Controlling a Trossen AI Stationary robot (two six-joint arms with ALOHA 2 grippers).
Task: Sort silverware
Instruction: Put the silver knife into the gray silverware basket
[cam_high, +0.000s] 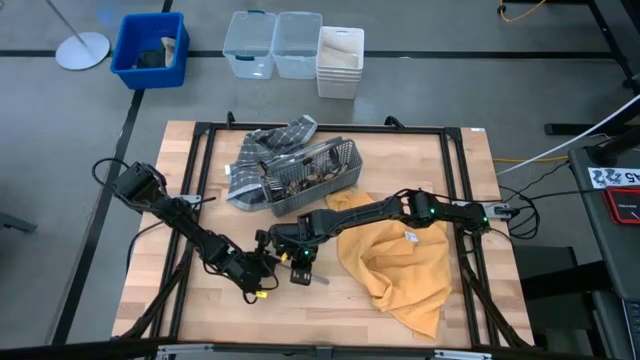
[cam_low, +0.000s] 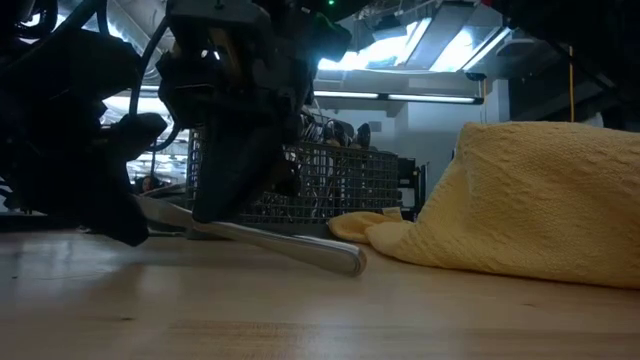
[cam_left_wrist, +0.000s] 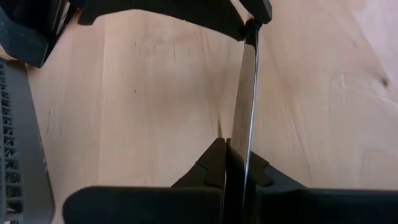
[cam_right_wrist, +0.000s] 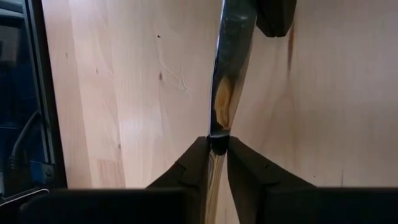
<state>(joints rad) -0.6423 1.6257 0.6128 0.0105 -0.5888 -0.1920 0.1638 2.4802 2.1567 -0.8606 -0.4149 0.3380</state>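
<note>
One slim silver piece of silverware (cam_low: 300, 248) lies slanted just above the wooden table near its front edge, between my two grippers. My left gripper (cam_high: 262, 278) is shut on one end of it (cam_left_wrist: 236, 155). Just to its right, my right gripper (cam_high: 300, 270) is shut on it nearer its middle (cam_right_wrist: 217, 142). More silverware stands in the grey wire-mesh caddy (cam_high: 305, 180) at the table's far middle. My left gripper pinches one end of the piece, seen edge-on (cam_left_wrist: 247, 140), between its two fingers. The piece runs straight on ahead of the fingers toward the other gripper. My right gripper pinches the piece's narrow edges (cam_right_wrist: 221, 121) between its two fingertips, slanting down from above. The piece passes on through the fingers. It is tilted, with its free end (cam_low: 350, 262) down on the table.
A crumpled yellow towel (cam_high: 400, 260) lies right of the grippers. The caddy sits on a grey checked cloth (cam_high: 265, 150). Black frame rails (cam_high: 205, 160) run along the table's sides. Plastic bins (cam_high: 275, 45) stand on the floor beyond the far edge.
</note>
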